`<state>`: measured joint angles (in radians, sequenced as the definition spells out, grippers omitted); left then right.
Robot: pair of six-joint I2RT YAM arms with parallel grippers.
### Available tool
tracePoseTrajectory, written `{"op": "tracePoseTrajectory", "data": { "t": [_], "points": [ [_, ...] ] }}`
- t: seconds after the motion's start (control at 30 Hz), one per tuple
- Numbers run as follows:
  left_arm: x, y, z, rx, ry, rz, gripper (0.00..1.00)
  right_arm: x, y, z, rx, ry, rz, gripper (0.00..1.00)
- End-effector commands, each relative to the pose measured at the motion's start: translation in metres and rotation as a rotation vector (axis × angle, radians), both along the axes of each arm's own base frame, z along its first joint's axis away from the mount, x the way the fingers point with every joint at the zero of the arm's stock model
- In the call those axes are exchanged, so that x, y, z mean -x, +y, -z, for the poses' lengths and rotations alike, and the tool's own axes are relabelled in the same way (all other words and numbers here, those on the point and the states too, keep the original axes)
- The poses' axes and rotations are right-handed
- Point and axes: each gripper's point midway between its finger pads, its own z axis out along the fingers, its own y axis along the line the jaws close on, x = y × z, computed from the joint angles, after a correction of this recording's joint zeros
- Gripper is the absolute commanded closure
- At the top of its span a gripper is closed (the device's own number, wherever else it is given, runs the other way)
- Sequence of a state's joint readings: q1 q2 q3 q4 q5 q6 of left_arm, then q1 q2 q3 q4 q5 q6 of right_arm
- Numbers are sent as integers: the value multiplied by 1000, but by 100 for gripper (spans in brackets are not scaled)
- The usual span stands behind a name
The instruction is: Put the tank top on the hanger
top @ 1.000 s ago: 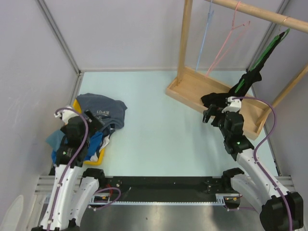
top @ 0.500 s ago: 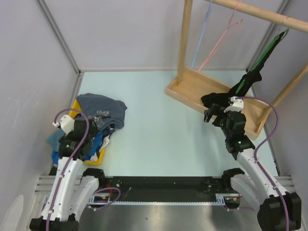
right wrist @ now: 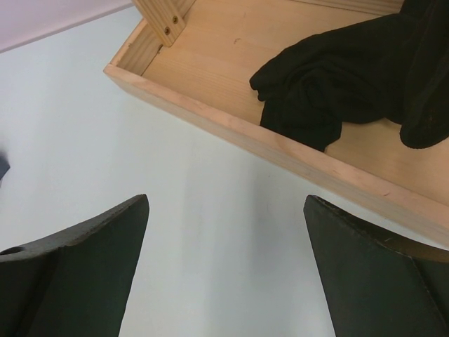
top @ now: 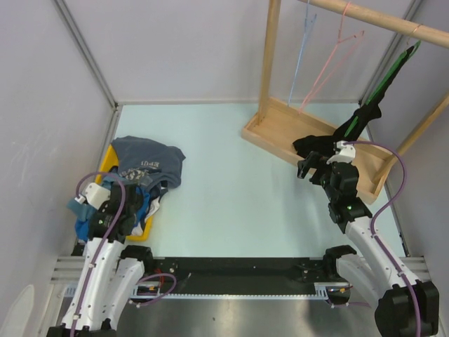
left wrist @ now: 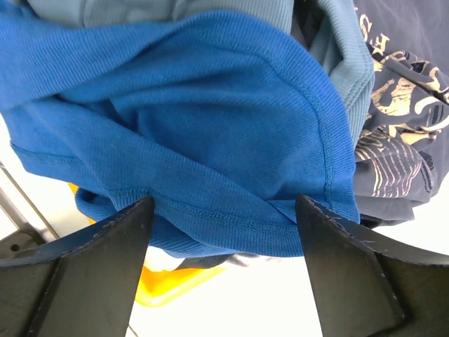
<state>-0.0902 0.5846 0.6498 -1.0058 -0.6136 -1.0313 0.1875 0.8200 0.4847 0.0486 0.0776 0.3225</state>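
Observation:
The royal-blue tank top [left wrist: 210, 126] lies crumpled on the clothes pile at the table's left [top: 142, 205]. My left gripper [left wrist: 224, 203] is right at its lower hem, jaws wide apart, with the hem lying between the fingertips. From above, the left gripper [top: 128, 209] sits low over the pile. The pink wire hanger [top: 324, 70] hangs from the wooden rail at the back right. My right gripper [right wrist: 226, 203] is open and holds nothing, above bare table just before the rack's base [top: 309, 168].
A dark printed shirt [top: 151, 161] and a dull teal garment [top: 77, 207] share the pile on a yellow bin [top: 140, 233]. The wooden rack base [right wrist: 280, 154] holds black cloth [right wrist: 337, 84]. A light blue hanger [top: 298, 56] and a green hanger [top: 386, 77] hang on the rail.
My left arm has drawn back toward the near edge and down onto the pile, and its jaws have narrowed slightly. The pink hanger swings a little. The right arm has not moved.

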Motion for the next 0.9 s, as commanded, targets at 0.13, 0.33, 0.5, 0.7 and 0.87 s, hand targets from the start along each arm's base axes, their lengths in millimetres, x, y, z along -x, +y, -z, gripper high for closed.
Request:
{"op": "tracePoseTrajectory", "data": {
  "t": [0.13, 0.33, 0.5, 0.7, 0.87],
  "points": [
    [-4, -5, 10, 72, -55, -58, 47, -4, 1, -18, -19, -42, -1, 0],
    [-3, -4, -11, 85, -151, -68, 100, -4, 0, -17, -20, -39, 2, 0],
    [-13, -1, -87, 45, -336, -12, 100, -5, 2, -21, -23, -43, -8, 0],
    [-40, -16, -204, -96, -464, 248, 100, -8, 3, -17, -20, -26, -10, 0],
    [-47, -43, -295, -231, -703, 498, 100, -10, 3, -20, -14, -13, -14, 0]
  ]
}}
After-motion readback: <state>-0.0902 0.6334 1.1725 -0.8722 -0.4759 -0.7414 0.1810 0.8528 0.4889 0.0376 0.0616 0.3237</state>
